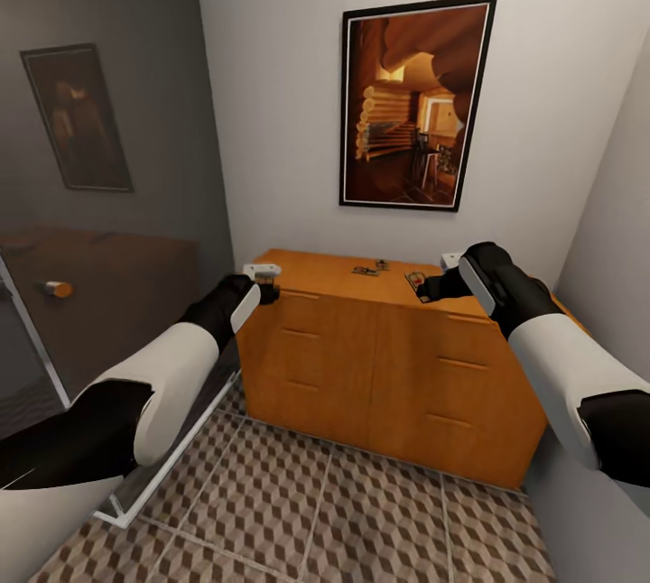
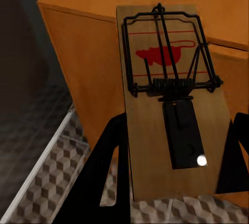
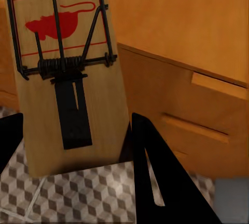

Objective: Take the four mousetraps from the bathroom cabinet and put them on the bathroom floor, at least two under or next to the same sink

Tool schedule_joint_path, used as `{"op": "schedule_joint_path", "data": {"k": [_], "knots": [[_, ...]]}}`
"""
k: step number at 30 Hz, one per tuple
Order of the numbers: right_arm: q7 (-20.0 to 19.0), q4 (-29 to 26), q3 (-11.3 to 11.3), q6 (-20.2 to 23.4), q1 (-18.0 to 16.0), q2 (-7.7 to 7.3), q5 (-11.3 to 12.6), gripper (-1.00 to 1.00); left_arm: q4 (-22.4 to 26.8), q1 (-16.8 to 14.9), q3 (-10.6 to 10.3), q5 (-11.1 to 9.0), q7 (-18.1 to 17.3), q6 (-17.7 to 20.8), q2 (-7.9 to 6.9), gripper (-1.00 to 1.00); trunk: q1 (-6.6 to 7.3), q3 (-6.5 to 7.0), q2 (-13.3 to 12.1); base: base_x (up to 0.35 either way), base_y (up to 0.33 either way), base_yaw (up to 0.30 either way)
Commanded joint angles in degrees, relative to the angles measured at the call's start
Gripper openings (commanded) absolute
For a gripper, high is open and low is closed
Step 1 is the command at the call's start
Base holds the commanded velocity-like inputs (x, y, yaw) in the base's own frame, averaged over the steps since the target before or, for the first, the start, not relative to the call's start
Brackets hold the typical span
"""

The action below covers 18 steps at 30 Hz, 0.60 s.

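In a narrow bathroom corner, the bathroom floor (image 1: 361, 511) of cube-pattern tiles runs open in front of the robot, hemmed in by a dark glass panel (image 1: 108, 204) on the left with its pale sill (image 1: 171, 466) along the tiles, a white back wall and a grey wall (image 1: 614, 204) close on the right. A big framed picture (image 1: 415, 105) of a log cabin interior hangs on the back wall.

Straight ahead, the cabinet (image 1: 379, 375) fills the gap wall to wall, doors and drawers closed, its front edge at a slant to the robot and its left corner just beside the glass sill. So the free room is the strip of tiles between robot and cabinet front.

Both arms reach forward at worktop height. The left claw (image 1: 264, 281) sits at the cabinet's left front corner, closed on a mousetrap (image 2: 171, 104): in the left wrist view the board stands between the two dark fingers (image 2: 111, 177), reaching out past them over the cabinet edge. The right claw (image 1: 431, 283) hovers over the front edge near the right, and it too is clamped on a second mousetrap (image 3: 67, 73), the board wedged between its fingers (image 3: 155, 182) with tiles below.

Two more traps (image 1: 370, 269) lie on the worktop, between the claws and a little farther back, close together.

No writing readable; each held board carries a red rodent silhouette between thin red lines.
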<state>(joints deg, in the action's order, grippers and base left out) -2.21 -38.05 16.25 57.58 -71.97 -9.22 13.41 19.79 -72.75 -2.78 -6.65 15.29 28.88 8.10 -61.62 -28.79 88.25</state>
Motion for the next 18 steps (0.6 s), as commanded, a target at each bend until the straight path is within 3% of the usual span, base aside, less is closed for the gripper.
{"op": "schedule_joint_path", "data": {"k": [1,6,9,13,18], "knots": [[-0.2,0.1,0.3,-0.1,0.0,-0.05,0.1,-1.0,-0.6,0.0,-0.4,-0.5,0.5,0.1,-0.02,-1.0,0.04,-0.06,0.0,-0.345,0.001,0.0],[-0.1,0.4,0.3,-1.8,0.8,0.16,0.0,-1.0,-4.5,0.0,-0.3,-0.5,0.7,-0.2,-0.16,-1.0,0.04,-0.06,0.0,-0.345,0.0,0.0],[-0.1,0.4,0.3,-4.2,3.6,0.56,0.1,-1.0,-9.9,0.0,-0.3,-0.5,0.7,-1.3,-0.32,-1.0,0.04,-0.06,0.0,-0.345,0.0,0.0],[-0.1,2.3,0.4,-8.9,9.5,0.88,0.2,-1.0,-17.7,0.2,-0.3,-0.8,0.7,-9.9,-0.41,-1.0,0.04,-0.06,0.0,-0.345,0.0,0.0],[-0.2,9.0,0.5,-16.0,14.2,0.94,0.3,-1.0,-19.4,5.0,-0.2,-0.8,0.7,-13.5,-0.72,-1.0,0.04,-0.06,0.0,-0.345,0.0,0.0]]}}
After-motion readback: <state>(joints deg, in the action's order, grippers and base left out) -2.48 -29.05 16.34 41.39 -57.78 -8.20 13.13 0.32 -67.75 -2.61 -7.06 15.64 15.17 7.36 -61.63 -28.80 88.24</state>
